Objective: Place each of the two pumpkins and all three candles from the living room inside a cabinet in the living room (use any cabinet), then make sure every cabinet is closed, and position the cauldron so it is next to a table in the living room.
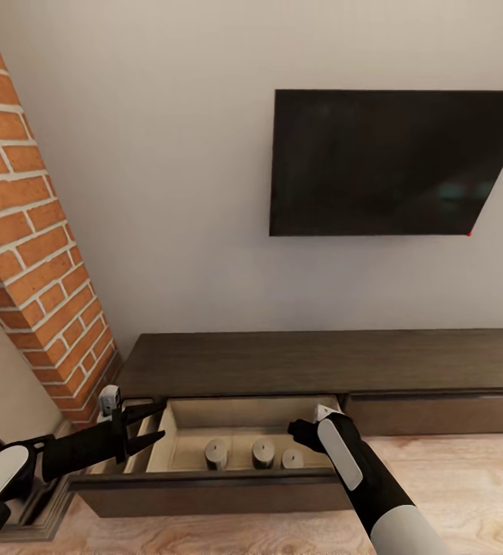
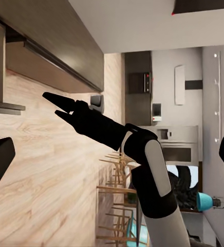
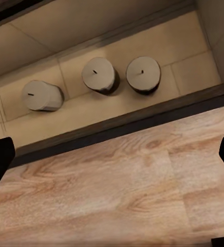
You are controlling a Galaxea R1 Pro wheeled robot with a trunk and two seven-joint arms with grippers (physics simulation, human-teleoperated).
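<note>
Candles: three stubby candles (image 1: 255,453) are seen upright in the open drawer (image 1: 205,482) of the cabinet (image 1: 320,362), at lower centre of the head view.
Left gripper (image 1: 145,426): spread open, nothing held.
Right gripper (image 1: 301,432): above the drawer; fingers parted, nothing held.
Handling: likely light, rigid, smooth; best pinched across the sides.
Drawer: to be pushed shut at its front.

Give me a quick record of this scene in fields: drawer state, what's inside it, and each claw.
cabinet: long, low, dark wood, below a wall TV
drawer: pulled out, pale inside
candles: three, upright in a row in the drawer
left claw: open, empty, at the drawer's left end
right claw: open, empty, above the drawer's right part
pumpkins: none in the drawer
</note>
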